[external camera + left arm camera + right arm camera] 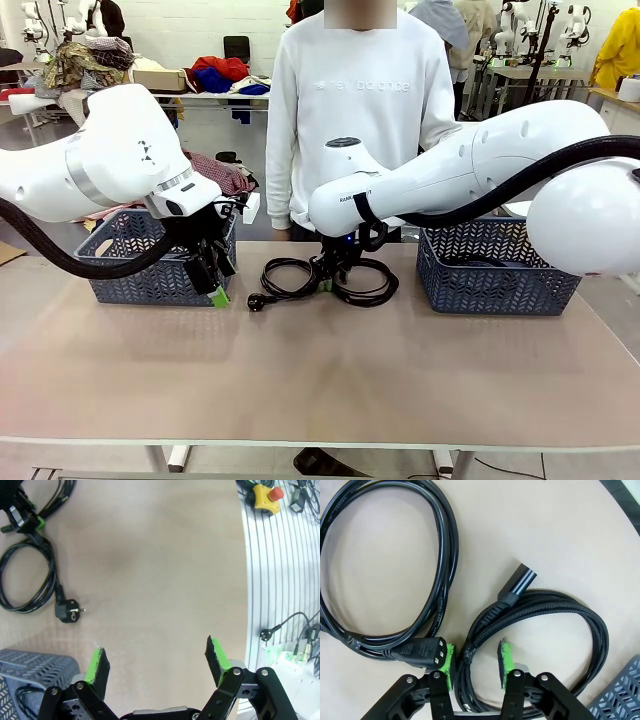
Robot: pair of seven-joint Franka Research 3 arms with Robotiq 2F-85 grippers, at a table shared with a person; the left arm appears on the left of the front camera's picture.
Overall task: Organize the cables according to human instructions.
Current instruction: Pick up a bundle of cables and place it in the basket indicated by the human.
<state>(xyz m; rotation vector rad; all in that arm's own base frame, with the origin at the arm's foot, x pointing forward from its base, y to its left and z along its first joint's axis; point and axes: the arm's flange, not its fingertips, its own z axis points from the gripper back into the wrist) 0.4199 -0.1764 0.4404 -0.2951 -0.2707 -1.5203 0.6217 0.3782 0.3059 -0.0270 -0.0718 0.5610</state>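
On the tan table [330,370], in the middle, lie a smooth cable [445,545] and a woven cable [597,630]. Your right gripper [476,656] stands half spread around the woven cable, not pinching yet. Your left gripper [156,649] hangs wide apart. This looks like the pick-up step: squeeze snugly, then lift.

The beige bench [320,380] carries a left basket [120,285] and a right basket [490,288], both grey lattice, set toward its far edge. Between them two black coils lie flat, just beside each other: a smooth cable [442,555], its round plug [257,300] resting on the bench, and a braided cable [595,630].
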